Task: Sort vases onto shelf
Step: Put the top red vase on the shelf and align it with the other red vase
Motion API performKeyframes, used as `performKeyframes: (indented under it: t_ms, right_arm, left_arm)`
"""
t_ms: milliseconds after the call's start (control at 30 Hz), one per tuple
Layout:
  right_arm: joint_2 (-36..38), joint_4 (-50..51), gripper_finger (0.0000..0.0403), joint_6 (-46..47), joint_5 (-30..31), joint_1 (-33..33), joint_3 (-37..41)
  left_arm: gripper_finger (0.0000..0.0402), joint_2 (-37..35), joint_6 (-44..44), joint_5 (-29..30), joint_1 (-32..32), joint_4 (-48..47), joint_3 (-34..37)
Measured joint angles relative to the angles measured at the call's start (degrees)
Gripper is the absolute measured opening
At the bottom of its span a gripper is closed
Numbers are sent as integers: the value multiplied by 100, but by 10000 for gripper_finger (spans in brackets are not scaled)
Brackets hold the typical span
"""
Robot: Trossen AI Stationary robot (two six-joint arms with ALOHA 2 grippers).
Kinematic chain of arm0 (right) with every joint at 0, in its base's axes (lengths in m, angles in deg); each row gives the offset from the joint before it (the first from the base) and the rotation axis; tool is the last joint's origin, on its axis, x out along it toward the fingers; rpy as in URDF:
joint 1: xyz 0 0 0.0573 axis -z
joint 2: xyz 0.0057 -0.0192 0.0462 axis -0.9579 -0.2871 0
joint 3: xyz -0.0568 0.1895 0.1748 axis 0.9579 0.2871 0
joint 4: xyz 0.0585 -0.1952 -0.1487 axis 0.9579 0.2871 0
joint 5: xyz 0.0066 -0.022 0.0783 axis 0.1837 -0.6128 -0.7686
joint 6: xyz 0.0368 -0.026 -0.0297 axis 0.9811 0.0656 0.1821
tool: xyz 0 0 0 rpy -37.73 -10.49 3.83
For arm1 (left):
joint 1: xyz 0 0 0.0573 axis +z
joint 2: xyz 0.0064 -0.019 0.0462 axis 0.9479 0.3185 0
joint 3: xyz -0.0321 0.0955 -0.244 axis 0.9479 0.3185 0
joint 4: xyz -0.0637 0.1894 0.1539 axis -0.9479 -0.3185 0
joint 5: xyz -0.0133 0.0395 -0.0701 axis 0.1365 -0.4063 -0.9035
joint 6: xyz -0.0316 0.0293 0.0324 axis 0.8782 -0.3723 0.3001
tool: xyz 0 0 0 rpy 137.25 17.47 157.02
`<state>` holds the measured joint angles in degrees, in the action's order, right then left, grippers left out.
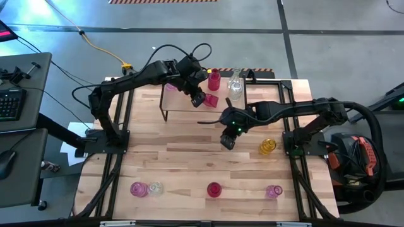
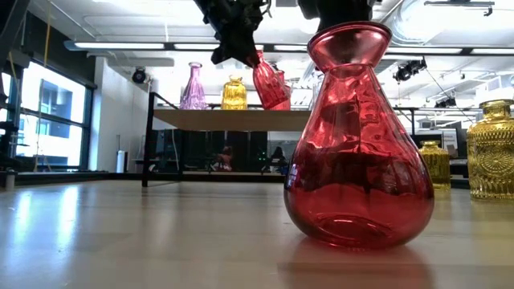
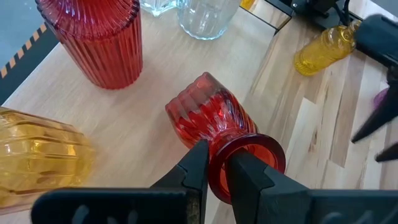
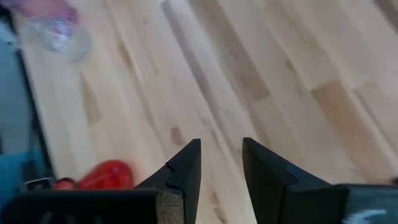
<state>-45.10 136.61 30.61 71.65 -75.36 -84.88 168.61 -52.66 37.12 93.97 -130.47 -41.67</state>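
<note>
Red glass looms closest: a plain vase (image 2: 359, 136) upright on the counter (image 1: 189, 157). Left fingers (image 3: 214, 177) clamp a ribbed red vase (image 3: 208, 115) at its neck, tilted, base toward the shelf (image 3: 124, 118). Right fingers (image 4: 221, 168) hang slightly parted, empty, over mid-counter.

Grey concrete floor (image 1: 328, 16) around the wooden table (image 1: 183, 161). Desk with keyboard (image 1: 9, 104) off to one side. Yellow cable (image 1: 101, 47) across the floor. Large windows (image 2: 44, 120), white ceiling with strip lights (image 2: 120, 46) behind.
</note>
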Motion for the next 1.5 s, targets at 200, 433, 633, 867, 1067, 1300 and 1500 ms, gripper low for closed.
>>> performKeyframes:
  t_ms: [200,433,633,867,1067,1300,1500]
  right_arm:
    - [-2,141,98,178,-57,0,0]
    - [-2,15,98,-35,-174,0,0]
    - [-4,7,98,111,-174,0,0]
    - [-4,-69,98,111,-178,0,0]
    - [-7,-207,98,-91,-179,0,0]
    - [-7,-261,108,-412,-183,0,0]
    - [-7,-551,132,-465,-173,6,0]
  left_arm:
    - [35,0,0,2,-13,0,0]
    - [35,-2,0,4,-13,0,0]
    - [35,-4,0,9,-13,1,0]
    - [35,-4,0,9,-13,2,0]
    - [35,-4,0,9,-12,4,0]
    - [35,-4,0,9,-11,4,0]
    - [35,-4,0,9,-13,4,0]
